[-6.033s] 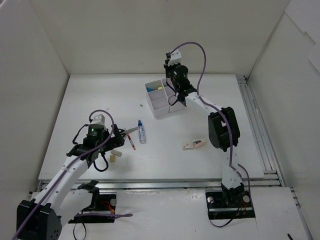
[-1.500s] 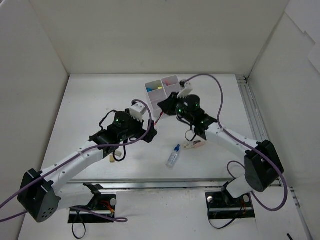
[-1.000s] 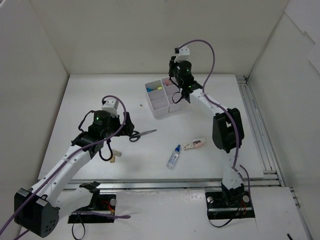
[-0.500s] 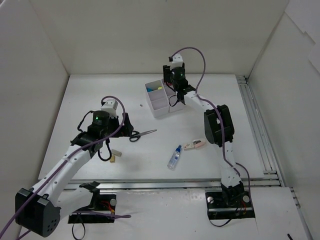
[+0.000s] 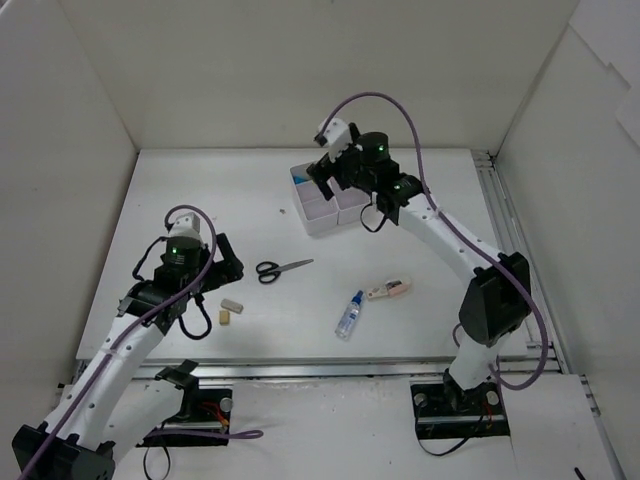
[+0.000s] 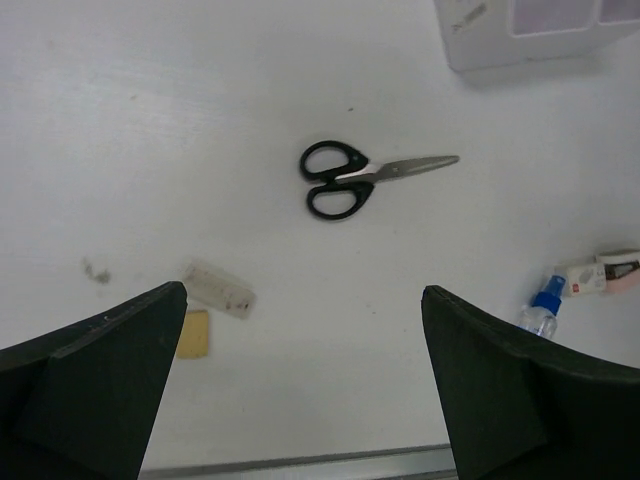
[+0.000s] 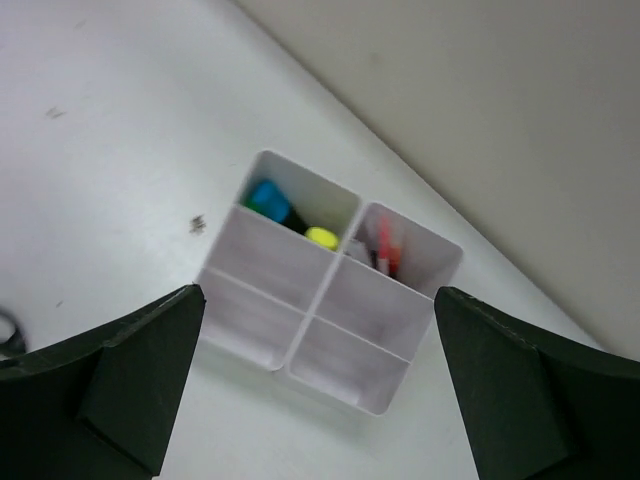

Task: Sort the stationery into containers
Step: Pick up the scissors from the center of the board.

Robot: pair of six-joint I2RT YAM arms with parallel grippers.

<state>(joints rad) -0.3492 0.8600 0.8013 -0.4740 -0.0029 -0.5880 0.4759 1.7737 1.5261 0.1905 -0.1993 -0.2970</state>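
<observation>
Black scissors [image 6: 350, 180] are laid flat on the surface [image 6: 150, 120], below the left fingers [image 6: 90, 380], which are spread wide and empty. The right fingers [image 7: 520, 390] are spread wide, empty, above the organiser [image 7: 265, 262]; pens [image 7: 385, 250] and highlighters [image 7: 270, 200] are lodged inside.

On the table [image 5: 190, 190], the organiser [image 5: 318, 224] [image 7: 333, 382] stands close to the far edge, slightly right of the middle. In its far row, the highlighters [image 7: 290, 215] lie in the left compartment and the pens [image 7: 385, 250] in the right one. The scissors [image 5: 281, 269] [image 6: 355, 180] lie before the organiser, left of centre, blades toward the right edge. Toward the near-left corner from them, one eraser [image 5: 232, 304] [image 6: 218, 287] lies just beside a second eraser [image 5: 225, 317] [image 6: 194, 333], which is nearer the near edge. The bottle [image 5: 348, 314] [image 6: 540, 308] lies right of the scissors, closer to the near edge, cap toward the far edge. A third eraser [image 5: 388, 289] [image 6: 600, 275] lies just right of it.
</observation>
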